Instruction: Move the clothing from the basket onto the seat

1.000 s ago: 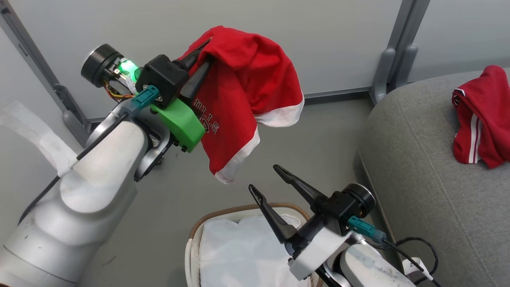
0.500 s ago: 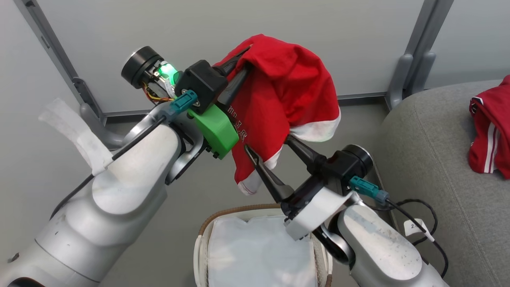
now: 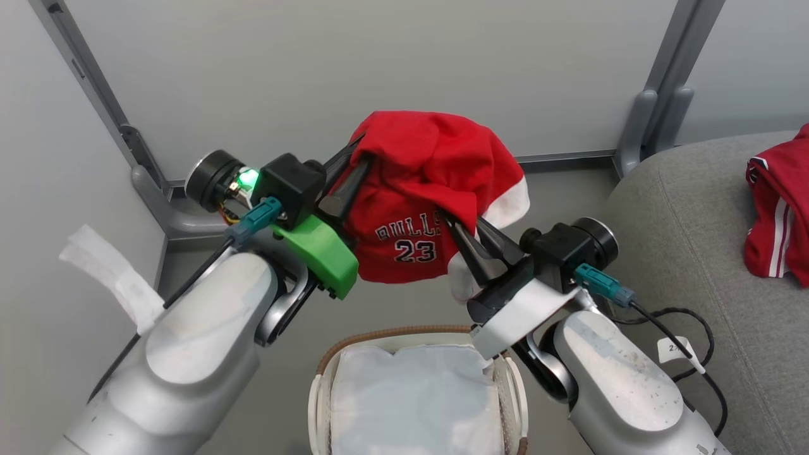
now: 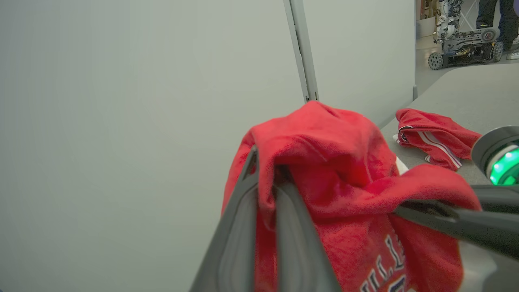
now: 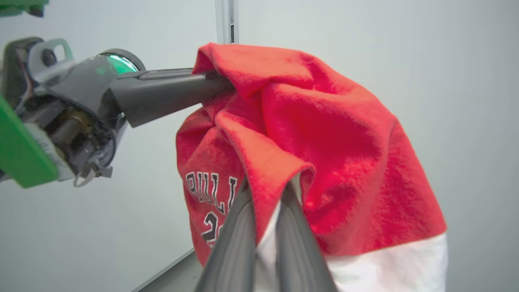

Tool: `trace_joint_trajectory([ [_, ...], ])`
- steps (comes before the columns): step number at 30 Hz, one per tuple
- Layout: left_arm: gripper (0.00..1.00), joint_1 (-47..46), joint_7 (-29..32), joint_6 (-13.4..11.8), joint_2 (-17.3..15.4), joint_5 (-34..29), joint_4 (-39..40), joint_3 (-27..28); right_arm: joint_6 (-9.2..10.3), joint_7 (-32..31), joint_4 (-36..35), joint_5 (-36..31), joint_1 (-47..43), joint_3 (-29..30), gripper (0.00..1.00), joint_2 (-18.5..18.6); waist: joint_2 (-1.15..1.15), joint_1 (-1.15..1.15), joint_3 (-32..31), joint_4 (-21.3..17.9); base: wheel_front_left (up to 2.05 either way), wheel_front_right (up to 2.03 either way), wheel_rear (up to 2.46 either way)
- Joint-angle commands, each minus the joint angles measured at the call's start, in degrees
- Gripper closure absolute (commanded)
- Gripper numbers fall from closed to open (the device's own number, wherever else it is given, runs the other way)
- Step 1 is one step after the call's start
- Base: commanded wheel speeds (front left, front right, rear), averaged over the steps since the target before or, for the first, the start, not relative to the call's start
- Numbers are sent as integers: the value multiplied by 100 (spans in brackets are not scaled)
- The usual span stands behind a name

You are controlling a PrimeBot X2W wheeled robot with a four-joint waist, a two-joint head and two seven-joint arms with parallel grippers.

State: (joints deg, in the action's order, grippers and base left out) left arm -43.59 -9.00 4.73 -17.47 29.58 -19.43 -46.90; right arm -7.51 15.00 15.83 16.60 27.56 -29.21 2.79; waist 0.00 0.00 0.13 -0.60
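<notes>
A red garment of the clothing with white trim and "BULLS 23" lettering hangs in the air between my two grippers, above the basket. My left gripper is shut on its upper left fold. My right gripper is shut on a fold near its white hem. The basket's white liner shows with nothing red on it. A second red garment with white stripes lies on the grey seat at the right.
Pale wall panels with grey posts stand behind. Grey floor lies between basket and wall. A black cable with a tag hangs by my right arm. Another wheeled robot and a person's feet are beyond the seat.
My right gripper rose to the hanging garment and shut on its lower fold. The garment is now stretched between both grippers with its lettering facing me. The head camera shifted.
</notes>
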Motion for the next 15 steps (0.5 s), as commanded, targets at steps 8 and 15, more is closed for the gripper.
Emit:
trace_joint_trajectory([
  [8, 0, 830, -485, -197, 103, 346, -258, 212, 4, 28, -55, -268, -119, 496, 100, 21, 0, 0, -4, -58, 0, 0, 0],
  [15, 0, 1439, -627, -194, 297, 408, -335, 540, 4, 28, -35, -384, -190, 903, 100, 19, 0, 0, 33, -66, 0, 0, 0],
])
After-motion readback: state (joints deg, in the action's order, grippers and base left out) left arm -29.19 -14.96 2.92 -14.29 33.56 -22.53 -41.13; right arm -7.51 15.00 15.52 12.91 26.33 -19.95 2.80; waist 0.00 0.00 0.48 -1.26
